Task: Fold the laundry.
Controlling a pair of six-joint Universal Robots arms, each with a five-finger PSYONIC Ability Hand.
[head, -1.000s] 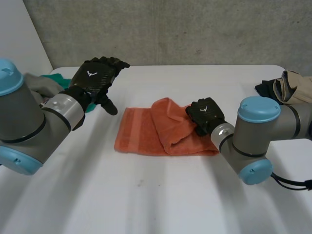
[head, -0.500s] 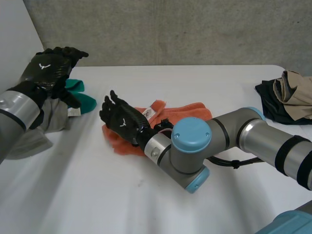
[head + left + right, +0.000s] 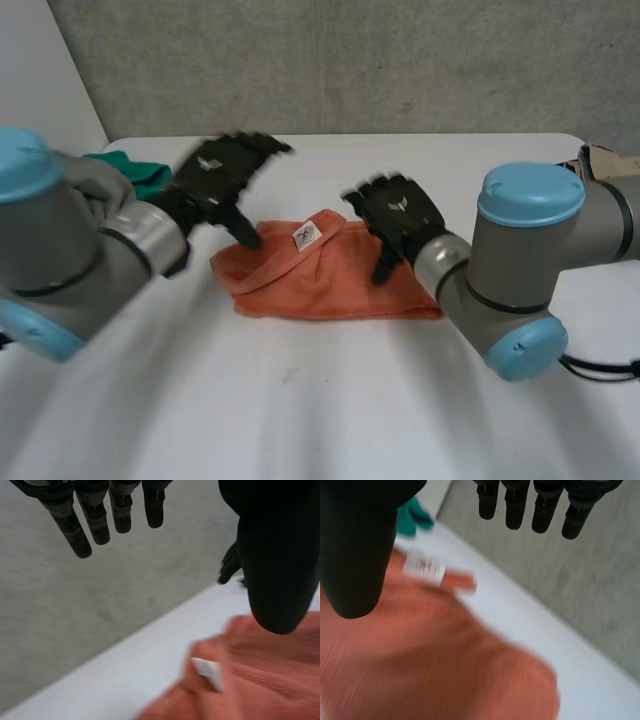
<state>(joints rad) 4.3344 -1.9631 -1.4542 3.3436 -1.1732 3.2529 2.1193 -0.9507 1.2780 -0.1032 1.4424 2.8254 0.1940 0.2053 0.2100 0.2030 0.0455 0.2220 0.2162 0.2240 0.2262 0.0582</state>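
An orange towel (image 3: 320, 275) lies folded in the middle of the white table (image 3: 330, 400), its white label (image 3: 305, 236) facing up near the far edge. My left hand (image 3: 222, 170) hovers open above the towel's far left corner, holding nothing. My right hand (image 3: 395, 215) hovers open above the towel's right part, thumb pointing down, also empty. In the left wrist view the towel (image 3: 260, 680) and its label (image 3: 209, 672) lie below the left hand's thumb (image 3: 277, 570). In the right wrist view the towel (image 3: 430, 660) spreads under the right hand's thumb (image 3: 357, 545), with the label (image 3: 424, 567) beyond it.
A green cloth (image 3: 140, 172) and a grey garment (image 3: 100, 180) lie at the table's far left, behind my left arm. A tan garment (image 3: 605, 160) sits at the far right edge. A grey wall stands behind the table.
My right hand let go of the towel after carrying it over to the left, then swung back to the right. The towel now lies folded flat. My left hand came back in over its left corner.
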